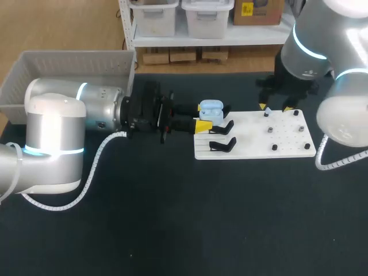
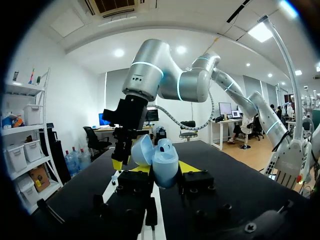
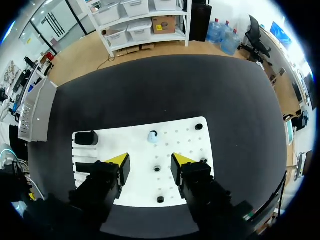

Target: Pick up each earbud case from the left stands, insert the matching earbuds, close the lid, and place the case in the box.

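Note:
A light blue earbud case (image 1: 211, 109) with its lid up is held just over the left edge of the white board (image 1: 253, 144), and my left gripper (image 1: 206, 117) is shut on it. In the left wrist view the case (image 2: 165, 161) sits between the yellow tips of that gripper (image 2: 164, 171). My right gripper (image 1: 275, 108) hangs over the board's far edge, open. A small light blue earbud (image 3: 152, 136) stands on a peg just ahead of the right gripper (image 3: 150, 160), not between its fingers.
Three black stands (image 1: 221, 127) (image 1: 223, 145) sit on the board's left part, and small dark pegs (image 1: 269, 130) dot its right part. A grey box (image 1: 69, 63) stands at the table's far left. My right gripper (image 2: 118, 161) shows beyond the case.

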`<state>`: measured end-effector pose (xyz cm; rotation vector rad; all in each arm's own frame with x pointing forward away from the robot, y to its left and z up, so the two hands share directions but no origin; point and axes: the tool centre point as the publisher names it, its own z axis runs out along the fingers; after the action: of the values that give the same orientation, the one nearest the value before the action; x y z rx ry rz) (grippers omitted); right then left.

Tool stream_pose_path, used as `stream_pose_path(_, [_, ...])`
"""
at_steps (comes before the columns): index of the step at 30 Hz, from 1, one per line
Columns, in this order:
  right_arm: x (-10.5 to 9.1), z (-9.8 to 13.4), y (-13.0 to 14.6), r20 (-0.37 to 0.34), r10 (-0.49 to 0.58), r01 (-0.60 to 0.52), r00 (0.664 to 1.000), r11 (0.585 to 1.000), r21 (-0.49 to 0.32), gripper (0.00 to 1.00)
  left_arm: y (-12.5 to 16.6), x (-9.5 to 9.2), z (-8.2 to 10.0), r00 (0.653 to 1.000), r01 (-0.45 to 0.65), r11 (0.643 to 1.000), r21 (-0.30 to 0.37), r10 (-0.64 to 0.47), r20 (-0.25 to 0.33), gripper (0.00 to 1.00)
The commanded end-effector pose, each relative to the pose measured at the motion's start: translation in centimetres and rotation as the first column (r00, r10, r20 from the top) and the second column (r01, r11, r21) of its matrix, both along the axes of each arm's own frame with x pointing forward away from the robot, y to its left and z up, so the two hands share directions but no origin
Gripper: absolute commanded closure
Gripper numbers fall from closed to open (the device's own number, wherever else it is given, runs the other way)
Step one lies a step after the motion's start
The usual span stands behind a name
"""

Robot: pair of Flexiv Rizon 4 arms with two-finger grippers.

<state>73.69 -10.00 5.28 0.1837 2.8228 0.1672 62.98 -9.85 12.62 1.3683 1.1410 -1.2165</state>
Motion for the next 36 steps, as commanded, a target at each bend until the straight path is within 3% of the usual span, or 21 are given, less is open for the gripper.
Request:
stream_pose_path(1, [1.2, -0.9, 0.0, -0.024, 0.000, 0.000, 1.000, 1.000, 0.013, 0.49, 0.0, -0.1, -0.1, 1.000, -0.004, 1.000, -0.003, 0.004, 0.003, 1.00])
stream_pose_path(18, [2.2, -2.6, 0.0, -0.045, -0.041, 0.044, 0.998, 0.997, 0.058, 0.55, 0.0, -0.1, -0.1, 1.000, -0.004, 1.000, -0.003, 0.004, 0.003, 1.00])
stream_pose_path(36, [2.2, -3.2, 0.1, -0.041, -0.064, 0.066, 0.997, 0.996, 0.053, 0.62, 0.0, -0.1, -0.1, 1.000, -0.004, 1.000, -0.003, 0.004, 0.003, 1.00])
